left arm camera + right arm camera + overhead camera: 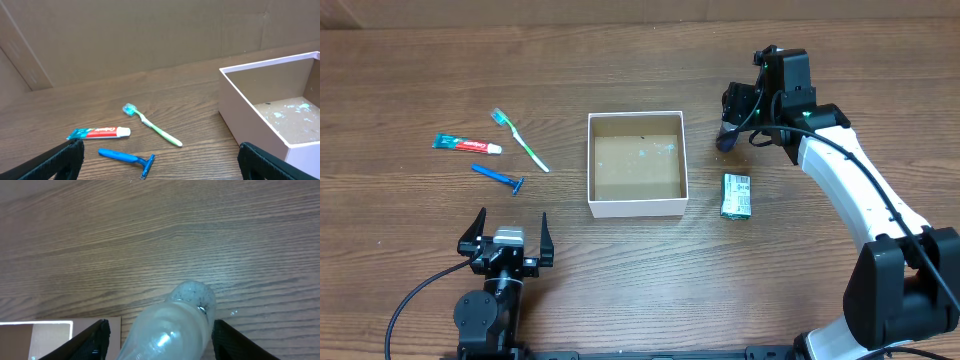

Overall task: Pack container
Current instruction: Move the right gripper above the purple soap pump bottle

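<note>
Currently flanking a bottle beside the container

Straddling a clear bottle (175, 320) with the right gripper (160, 327), just off the far right corner of the container (637, 208) sitting mid-table (410, 60); not showing whether clamping or only bracketing. Holding the left gripper (512, 220) wide apart near the front edge. Showing toothpaste (465, 145), toothbrush (520, 140) and razor (498, 178) lying at left, a green packet (736, 195) lying just right of the container
</note>
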